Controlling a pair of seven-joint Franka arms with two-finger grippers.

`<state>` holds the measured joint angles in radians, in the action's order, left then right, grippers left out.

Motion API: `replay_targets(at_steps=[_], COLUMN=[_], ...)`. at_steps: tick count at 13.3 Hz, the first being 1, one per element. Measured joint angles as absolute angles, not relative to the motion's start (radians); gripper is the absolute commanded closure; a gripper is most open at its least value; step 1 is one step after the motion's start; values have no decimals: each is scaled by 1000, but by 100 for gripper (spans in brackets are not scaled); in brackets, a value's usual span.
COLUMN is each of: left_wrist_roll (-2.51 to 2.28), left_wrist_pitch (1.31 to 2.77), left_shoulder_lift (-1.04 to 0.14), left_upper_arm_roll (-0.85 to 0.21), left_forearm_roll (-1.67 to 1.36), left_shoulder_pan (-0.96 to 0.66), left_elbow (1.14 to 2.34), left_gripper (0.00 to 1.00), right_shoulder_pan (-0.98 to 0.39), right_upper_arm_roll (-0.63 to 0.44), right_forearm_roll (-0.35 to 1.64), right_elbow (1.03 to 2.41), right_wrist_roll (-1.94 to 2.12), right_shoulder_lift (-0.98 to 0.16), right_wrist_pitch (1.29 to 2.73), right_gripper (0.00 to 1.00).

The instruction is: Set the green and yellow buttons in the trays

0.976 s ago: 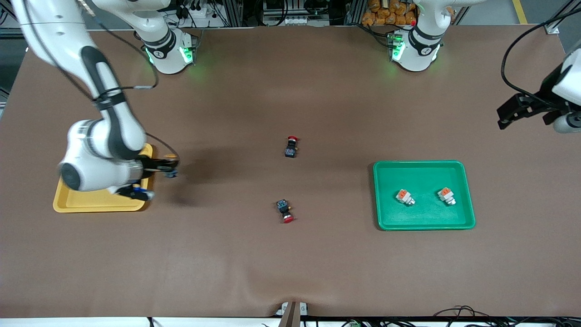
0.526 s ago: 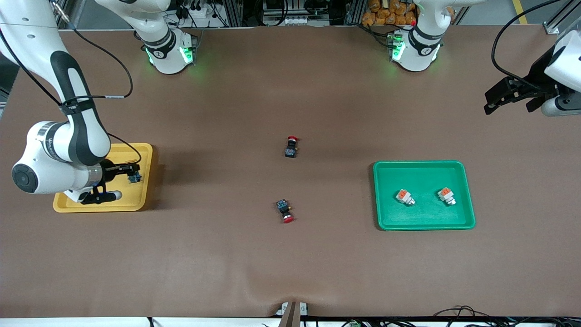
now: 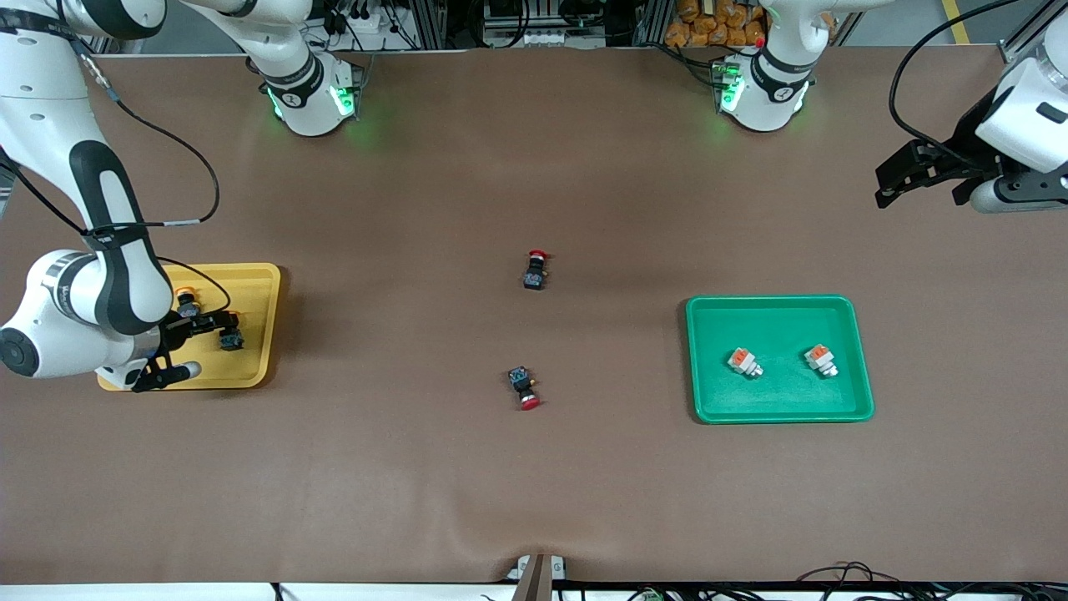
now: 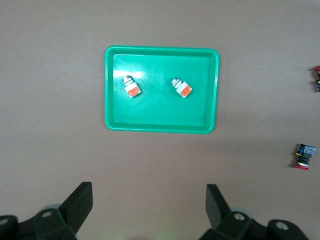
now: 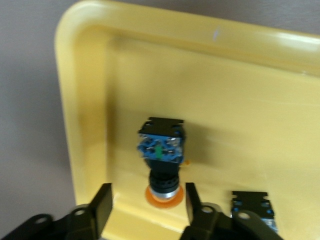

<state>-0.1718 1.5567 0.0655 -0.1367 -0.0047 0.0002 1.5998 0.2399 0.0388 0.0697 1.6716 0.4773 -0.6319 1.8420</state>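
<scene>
We take the yellow tray as our landmark; it sits at the right arm's end of the table, close to the table edge there. The right gripper hangs low over the tray's floor, fingers spread. In the right wrist view the black-bodied button with its orange-yellow cap lies between the two fingertips, clear of both, resting on the tray floor near the raised rim. A second black-bodied button lies just beside it on the same floor, partly cut off by the right wrist view's edge. In the front view we see one button farther from the camera than the gripper, and another at the fingertips.

Well apart from the yellow tray, toward the left arm's end, the green tray holds two white-bodied buttons with orange parts, apart from each other and clear of the rim on every side.

Between the two trays the table is open brown mat, with only two red-capped switches: one farther from the camera, one nearer.

The left gripper waits in the air over the bare mat by the table edge at its own end, fingers spread wide, holding nothing.
</scene>
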Motion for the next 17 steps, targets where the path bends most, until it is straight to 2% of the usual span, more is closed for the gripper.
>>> replay_targets(at_steps=[3, 8, 14, 17], left_wrist_roll=[-172, -172, -172, -172], left_wrist_pitch=[1557, 1557, 1557, 1557], left_shoulder_lift=[66, 68, 72, 72], left_upper_arm_roll=[-136, -136, -136, -132], left_forearm_roll=[-5, -5, -5, -5], left_shoulder_pan=[2, 2, 3, 4], left_elbow=[1600, 1600, 1600, 1599], left_gripper=[0, 0, 0, 0], right_shoulder_pan=[220, 162, 153, 108], right_upper_arm_roll=[78, 82, 77, 72], right_forearm_roll=[70, 60, 50, 53], right_elbow=[1564, 1370, 1208, 1162], right_wrist_roll=[481, 480, 477, 290], right_shoulder_lift=[-630, -627, -593, -544], right_wrist_pitch=[1726, 1563, 1475, 1415], right_gripper=[0, 0, 0, 0])
